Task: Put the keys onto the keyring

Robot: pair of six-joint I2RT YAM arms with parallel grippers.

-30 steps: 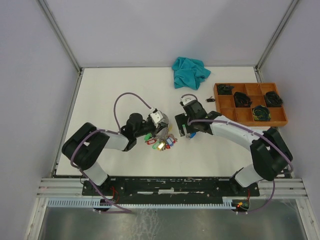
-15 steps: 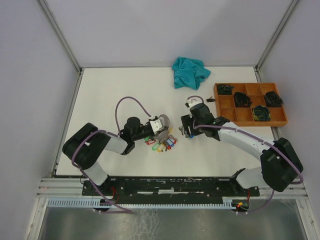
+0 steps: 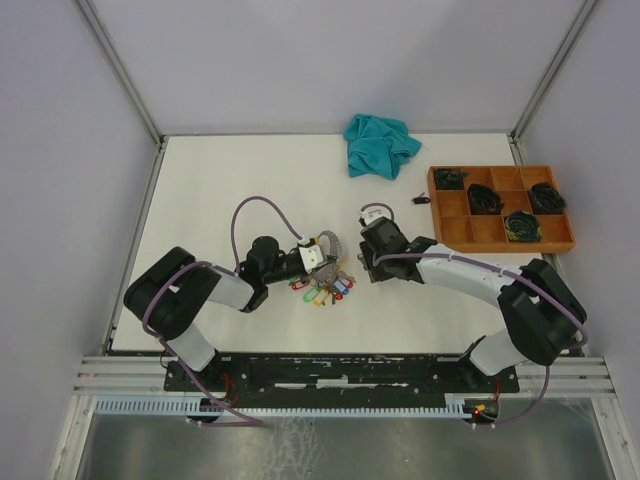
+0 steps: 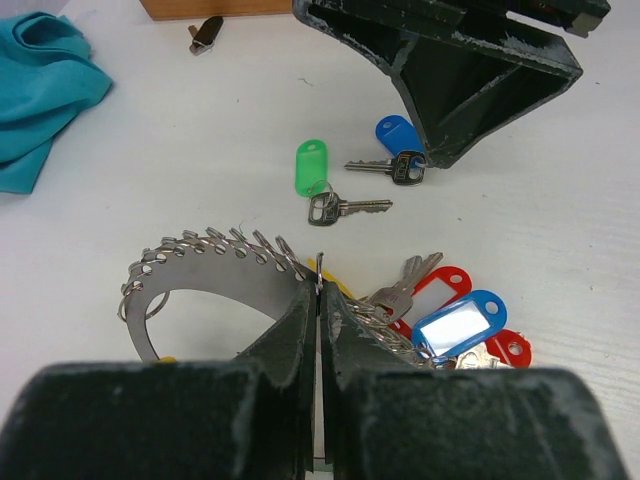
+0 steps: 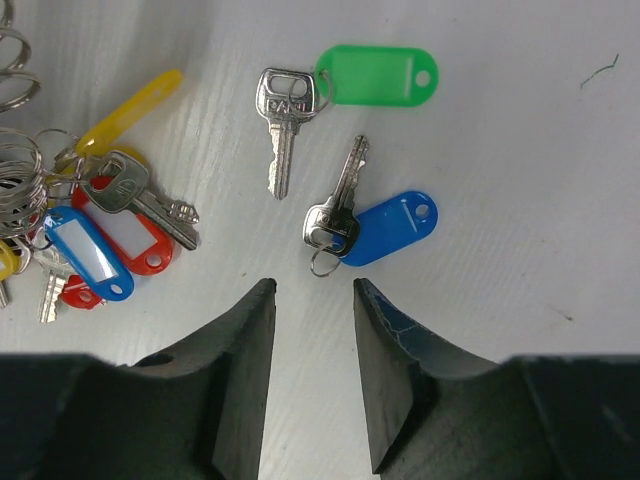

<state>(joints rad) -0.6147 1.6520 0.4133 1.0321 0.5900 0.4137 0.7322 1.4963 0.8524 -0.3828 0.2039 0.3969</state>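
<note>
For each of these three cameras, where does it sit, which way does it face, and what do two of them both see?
Top external: fixed above and behind the arms, looking down on the table; both arms show, bases at the bottom.
Left wrist: low over the table, looking along the left gripper, shut on the keyring; its fingers fill the bottom.
Right wrist: looking down past the open right gripper; both fingers show at the bottom.
Shared: both wrist views show the green-tagged key and the blue-tagged key.
</note>
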